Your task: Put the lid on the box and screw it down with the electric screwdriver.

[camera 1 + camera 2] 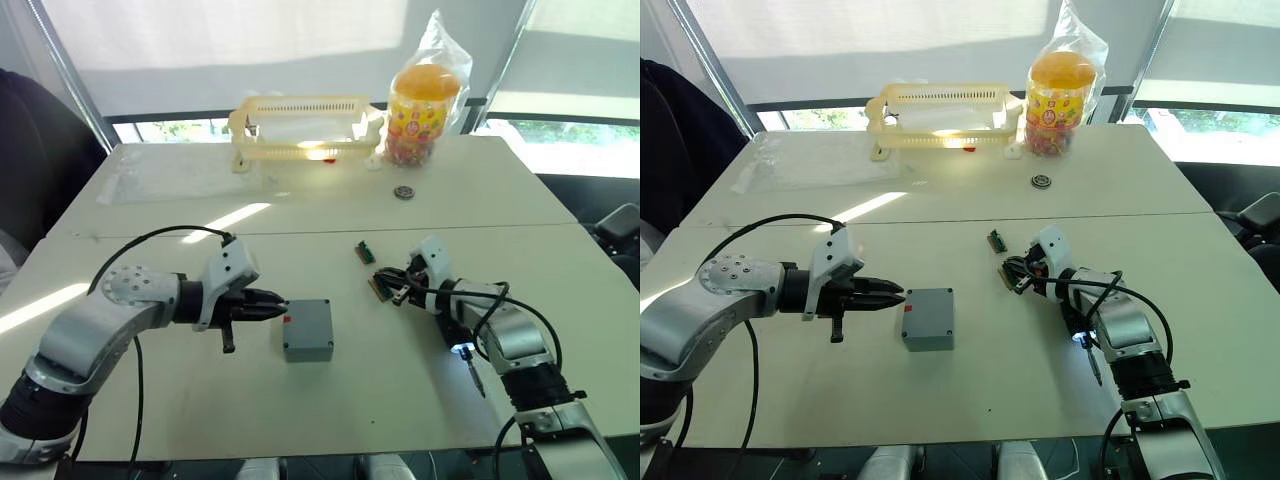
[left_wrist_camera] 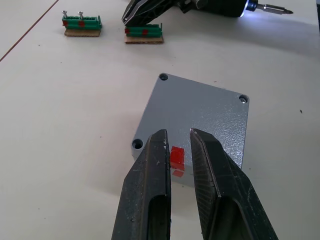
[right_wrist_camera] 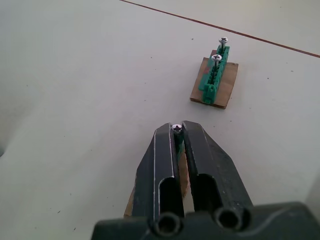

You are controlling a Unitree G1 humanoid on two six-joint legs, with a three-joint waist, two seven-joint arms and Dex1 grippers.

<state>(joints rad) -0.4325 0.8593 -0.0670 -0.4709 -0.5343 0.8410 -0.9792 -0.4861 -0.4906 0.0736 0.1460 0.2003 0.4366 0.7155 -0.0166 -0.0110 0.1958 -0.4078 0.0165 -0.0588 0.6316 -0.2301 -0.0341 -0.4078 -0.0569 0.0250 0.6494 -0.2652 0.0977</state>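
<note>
The grey box [image 1: 307, 345] stands mid-table, a red mark [image 2: 177, 155] on the side facing my left gripper. The flat grey lid [image 2: 200, 112] lies squarely on top of it, with empty screw holes showing at its corners. My left gripper [image 1: 277, 304] hovers just left of the box at lid height, shut with nothing between its fingers. To the right, my right gripper [image 1: 391, 290] is shut on a screw [image 3: 176, 128] standing in a green holder on a cardboard base. The dark electric screwdriver [image 1: 456, 328] runs along my right wrist, its tip light on and its bit [image 2: 272, 8] pointing toward the table's near edge.
A second green holder [image 3: 215, 75] with two upright screws lies just beyond the right gripper. At the far edge stand a yellow slotted basket [image 1: 300, 125] and a bagged snack jar [image 1: 425, 100]. A small round part [image 1: 404, 192] lies in front of the jar.
</note>
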